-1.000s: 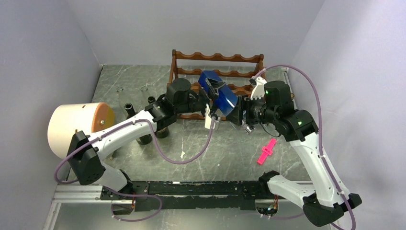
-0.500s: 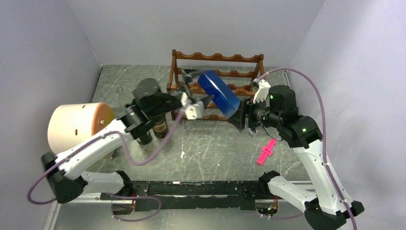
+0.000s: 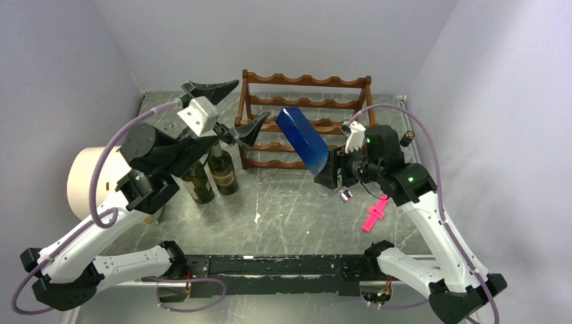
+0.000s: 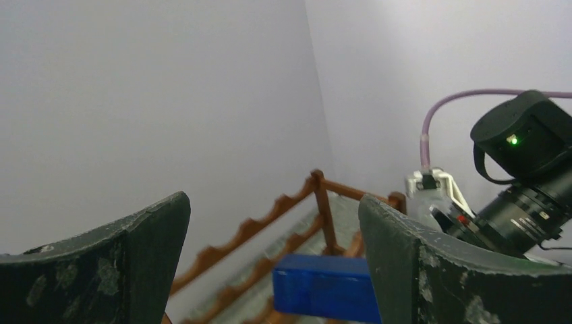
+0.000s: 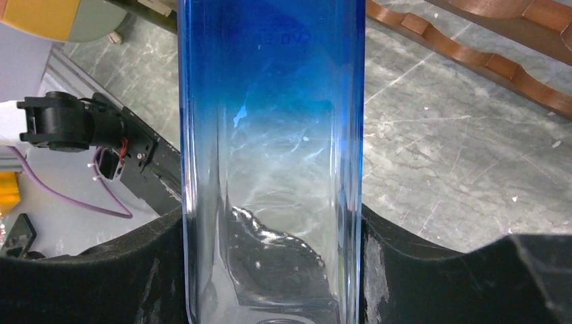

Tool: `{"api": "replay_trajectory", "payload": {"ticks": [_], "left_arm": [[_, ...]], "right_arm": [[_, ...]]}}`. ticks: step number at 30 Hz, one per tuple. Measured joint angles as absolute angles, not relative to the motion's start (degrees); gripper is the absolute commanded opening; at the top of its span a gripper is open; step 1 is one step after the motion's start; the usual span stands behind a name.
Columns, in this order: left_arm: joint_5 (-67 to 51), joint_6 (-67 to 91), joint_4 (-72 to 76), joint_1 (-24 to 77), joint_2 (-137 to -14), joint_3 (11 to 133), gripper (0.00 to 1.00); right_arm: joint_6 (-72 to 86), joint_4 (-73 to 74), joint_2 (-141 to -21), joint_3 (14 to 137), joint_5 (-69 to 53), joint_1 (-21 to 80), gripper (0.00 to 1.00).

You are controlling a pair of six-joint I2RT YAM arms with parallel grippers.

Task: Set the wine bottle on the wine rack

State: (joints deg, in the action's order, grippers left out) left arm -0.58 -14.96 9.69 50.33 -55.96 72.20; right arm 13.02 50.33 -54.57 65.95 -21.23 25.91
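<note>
The right gripper (image 3: 335,170) is clenching the bottle (image 3: 301,138) mid-frame; the left gripper (image 3: 253,100) is gaping upper left. Probably level it before easing onto the rack (image 3: 307,81).

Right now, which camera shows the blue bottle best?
The top camera: the whole blue bottle shows, tilted in the right gripper before the wine rack. The right wrist view gives only a close-up of its glass; the left wrist view, one blue end.

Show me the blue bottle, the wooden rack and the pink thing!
blue bottle (image 3: 302,137), top view, middle of its body.
wooden rack (image 3: 307,80), top view, its top wavy rail.
pink thing (image 3: 375,214), top view, its middle.
</note>
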Motion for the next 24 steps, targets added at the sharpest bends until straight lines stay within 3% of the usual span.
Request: {"api": "replay_trajectory", "payload": {"ticks": [12, 24], "left_arm": [[8.64, -1.69, -3.64, 50.33, -59.61, 76.36, 0.98], [13.63, 5.61, -11.92, 50.33, -63.55, 83.9, 0.98]], "right_arm": [[14.33, 50.98, -54.41, 71.77, -22.35, 26.68, 0.0], [14.31, 52.64, -51.59, 66.61, -27.68, 27.09, 0.0]]}}
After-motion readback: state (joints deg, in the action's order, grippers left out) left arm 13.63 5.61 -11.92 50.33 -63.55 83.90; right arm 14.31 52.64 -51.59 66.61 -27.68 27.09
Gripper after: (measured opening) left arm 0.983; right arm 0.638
